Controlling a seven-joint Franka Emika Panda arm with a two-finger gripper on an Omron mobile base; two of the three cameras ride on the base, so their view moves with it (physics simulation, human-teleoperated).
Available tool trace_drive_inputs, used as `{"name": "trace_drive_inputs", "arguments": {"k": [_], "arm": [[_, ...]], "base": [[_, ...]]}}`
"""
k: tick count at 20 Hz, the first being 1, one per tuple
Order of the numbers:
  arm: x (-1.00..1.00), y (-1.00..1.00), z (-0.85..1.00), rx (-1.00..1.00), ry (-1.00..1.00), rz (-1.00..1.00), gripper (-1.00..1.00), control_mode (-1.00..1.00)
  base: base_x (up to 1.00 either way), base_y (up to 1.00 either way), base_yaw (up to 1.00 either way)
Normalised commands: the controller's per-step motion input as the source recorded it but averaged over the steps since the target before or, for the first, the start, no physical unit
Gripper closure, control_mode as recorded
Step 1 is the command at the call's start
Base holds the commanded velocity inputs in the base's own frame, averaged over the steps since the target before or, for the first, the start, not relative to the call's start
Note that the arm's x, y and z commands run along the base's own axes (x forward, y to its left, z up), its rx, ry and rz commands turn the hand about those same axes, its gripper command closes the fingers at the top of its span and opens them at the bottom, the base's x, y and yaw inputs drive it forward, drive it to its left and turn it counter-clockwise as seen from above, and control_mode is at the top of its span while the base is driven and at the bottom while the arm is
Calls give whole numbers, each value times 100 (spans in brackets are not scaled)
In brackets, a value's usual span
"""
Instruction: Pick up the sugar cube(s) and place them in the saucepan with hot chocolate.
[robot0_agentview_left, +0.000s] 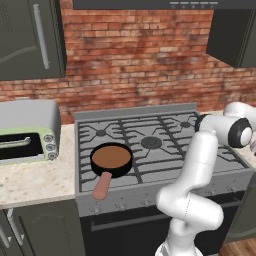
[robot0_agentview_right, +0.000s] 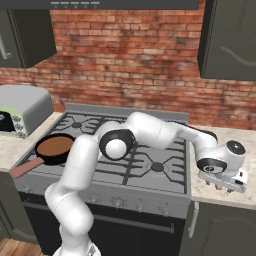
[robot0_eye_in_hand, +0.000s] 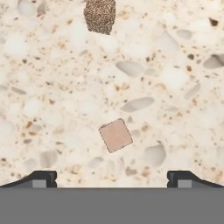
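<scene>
The arm (robot0_agentview_right: 80, 170) was glossy white, built of rounded tubular links with dark ringed joints and a grey-faced wrist.

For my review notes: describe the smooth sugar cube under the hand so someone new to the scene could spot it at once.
Start at the speckled beige counter right of the stove, where the open gripper hovers. In the hand view, the sugar cube lies just ahead of the fingertips, between them. It is pale pink and smooth, unlike the darker, grainy brown cube farther off.
</scene>
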Motion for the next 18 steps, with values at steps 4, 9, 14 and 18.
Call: {"name": "trace_drive_inputs", "arguments": {"k": [4,9,14,18], "arm": [[35,0,0,-6,4,7,-100,-100],[21,0,0,-3,12,4,-100,-100],[0,0,-15,0,10,1,-100,-100],[0,0,-17,0,12,0,-100,-100]], "base": [[0,0,0],[0,0,0],[0,0,0],[0,0,0]]}}
